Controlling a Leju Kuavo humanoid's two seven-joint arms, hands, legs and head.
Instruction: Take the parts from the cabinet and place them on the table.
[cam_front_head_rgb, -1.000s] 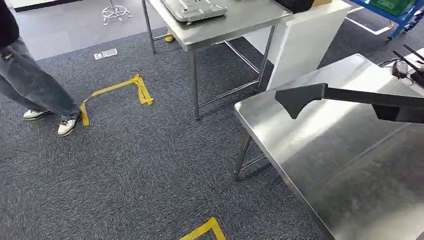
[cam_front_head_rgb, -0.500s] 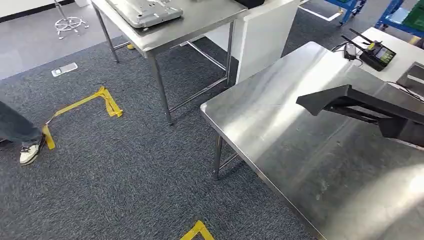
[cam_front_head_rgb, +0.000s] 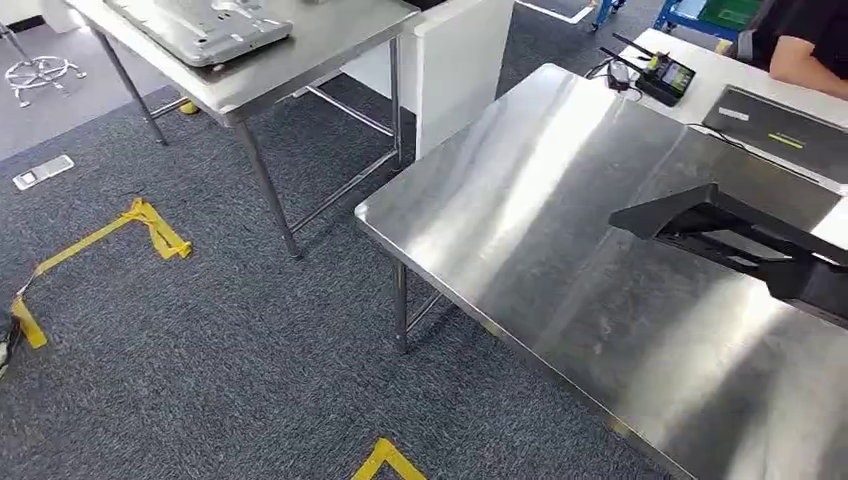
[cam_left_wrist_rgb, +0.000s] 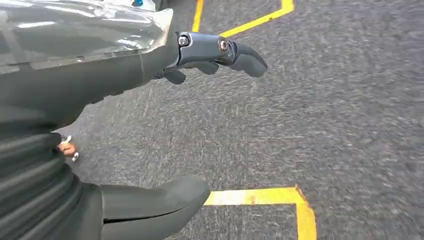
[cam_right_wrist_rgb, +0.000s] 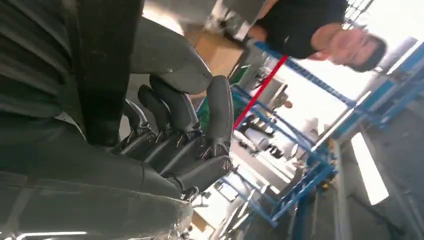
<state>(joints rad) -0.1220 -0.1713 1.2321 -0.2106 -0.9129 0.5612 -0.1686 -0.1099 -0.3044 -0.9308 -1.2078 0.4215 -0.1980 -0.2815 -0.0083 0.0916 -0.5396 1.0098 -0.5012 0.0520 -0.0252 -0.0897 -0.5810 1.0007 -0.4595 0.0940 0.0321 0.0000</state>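
A long black angular part (cam_front_head_rgb: 720, 225) reaches in from the right and hangs a little above the steel table (cam_front_head_rgb: 560, 230). In the right wrist view my right hand (cam_right_wrist_rgb: 175, 130) grips this black part (cam_right_wrist_rgb: 102, 65), with fingers and thumb wrapped around it. My left hand (cam_left_wrist_rgb: 100, 85) hangs over the grey carpet with its thumb apart from its fingers, holding nothing.
A second steel table (cam_front_head_rgb: 300, 50) at the back left carries a grey metal plate (cam_front_head_rgb: 200, 25). A white panel (cam_front_head_rgb: 455, 60) stands between the tables. A person (cam_front_head_rgb: 800, 35) sits at the far right behind a dark flat device (cam_front_head_rgb: 780, 125) and a handset (cam_front_head_rgb: 655, 72). Yellow tape (cam_front_head_rgb: 150, 225) marks the carpet.
The camera has swung right, so the whole scene has slid left and a walking person's legs have left the picture. The held part now reaches less far across the steel table.
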